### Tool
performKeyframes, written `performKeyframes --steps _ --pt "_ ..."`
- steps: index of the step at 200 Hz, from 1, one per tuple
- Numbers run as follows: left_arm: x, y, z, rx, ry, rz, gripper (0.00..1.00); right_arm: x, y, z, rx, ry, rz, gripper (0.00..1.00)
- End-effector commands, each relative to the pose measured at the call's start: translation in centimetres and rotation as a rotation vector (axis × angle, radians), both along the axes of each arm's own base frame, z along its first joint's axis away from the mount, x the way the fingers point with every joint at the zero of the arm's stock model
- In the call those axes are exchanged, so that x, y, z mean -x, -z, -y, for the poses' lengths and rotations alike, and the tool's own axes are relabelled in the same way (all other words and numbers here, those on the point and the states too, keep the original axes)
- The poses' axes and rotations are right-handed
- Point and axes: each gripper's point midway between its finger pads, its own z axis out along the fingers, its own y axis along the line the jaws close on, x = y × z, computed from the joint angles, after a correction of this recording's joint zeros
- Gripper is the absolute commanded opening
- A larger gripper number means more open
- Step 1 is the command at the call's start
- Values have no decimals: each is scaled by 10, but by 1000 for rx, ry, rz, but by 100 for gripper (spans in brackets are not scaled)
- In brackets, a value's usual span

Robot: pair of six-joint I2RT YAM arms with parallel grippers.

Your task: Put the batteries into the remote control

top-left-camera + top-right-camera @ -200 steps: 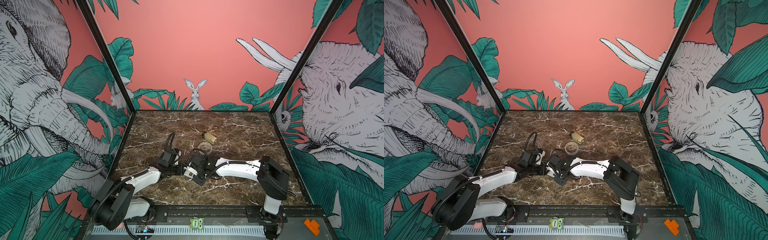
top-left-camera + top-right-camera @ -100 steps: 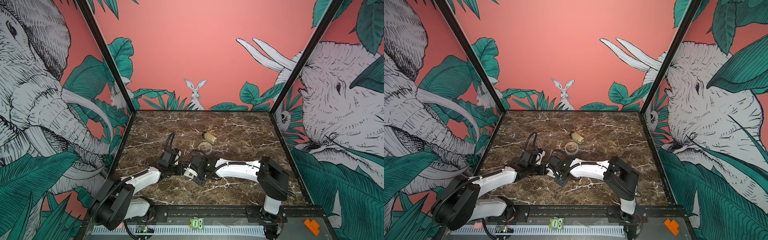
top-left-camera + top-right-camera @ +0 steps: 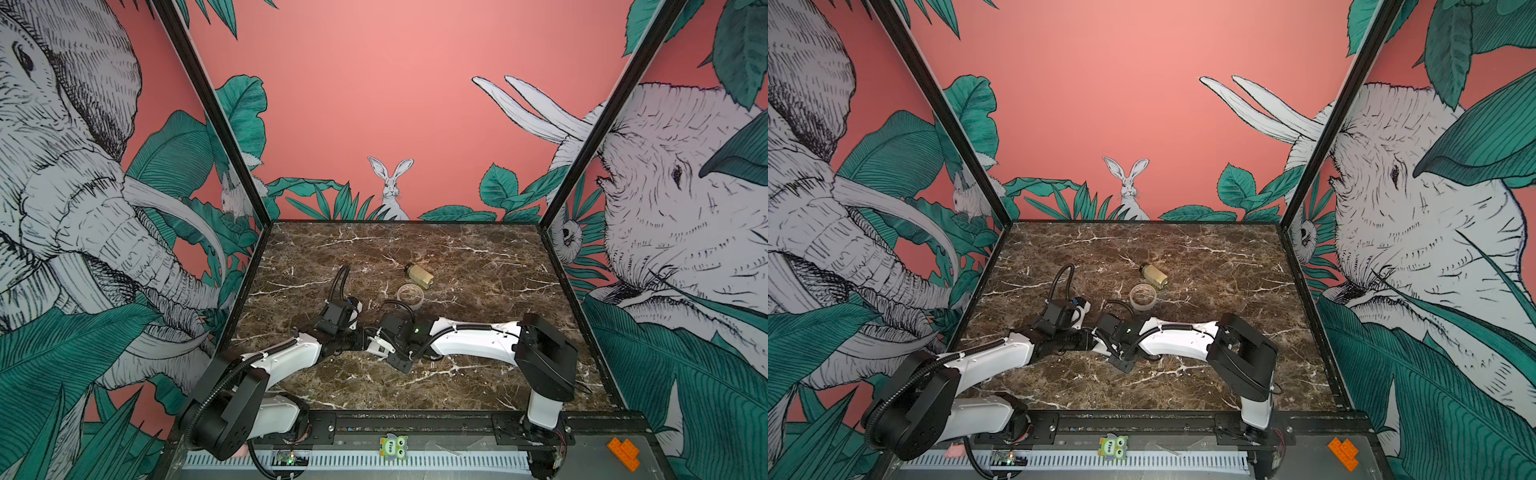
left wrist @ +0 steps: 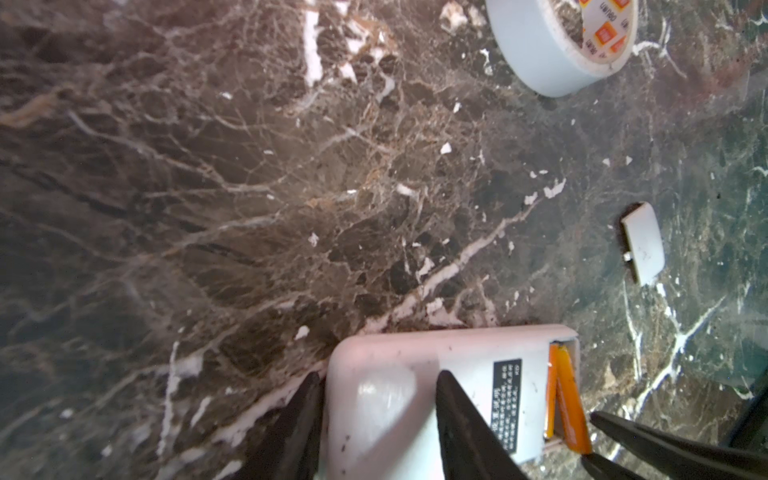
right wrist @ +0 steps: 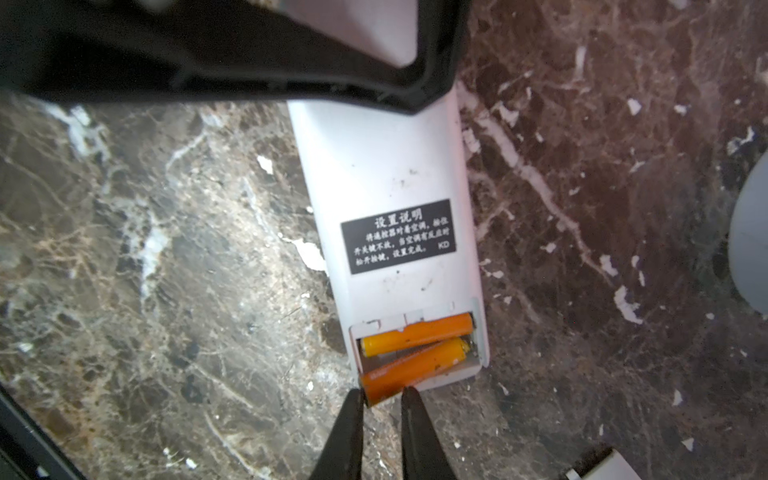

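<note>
The remote (image 5: 386,166) lies on the tabletop (image 3: 478,257) with its white back up (the dark label can be read). It is in the near middle part, where the two arms meet. The left end effector (image 4: 378,374) grips it across its width, at the end far from the battery compartment. The compartment is open. One battery (image 5: 415,332) lies down inside it. The second battery (image 5: 411,368) is tilted: one end sits in the compartment, and the other end sticks out over the edge of the remote. The right end effector (image 5: 383,390) is closed on this outer end, with one fingertip on each side of it. The cover (image 4: 643,245), a small white plate, lies on the tabletop near the remote and does not touch it. A tape roll (image 4: 557,54) lies further back on the tabletop. A bottle (image 3: 419,275) lies on its side just behind the roll.
</note>
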Motion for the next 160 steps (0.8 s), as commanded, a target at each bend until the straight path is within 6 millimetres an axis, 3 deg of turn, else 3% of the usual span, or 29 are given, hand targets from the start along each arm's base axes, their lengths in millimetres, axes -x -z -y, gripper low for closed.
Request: performKeyframes --steps 1,113,160 --pt "23 24 -13 -56 -1 -110 46 -2 7 6 51 -1 13 17" --pt "24 26 -12 -52 1 -113 44 -4 13 9 84 -2 18 5" --pt "23 27 -12 -54 3 -112 43 -5 19 14 116 2 22 5"
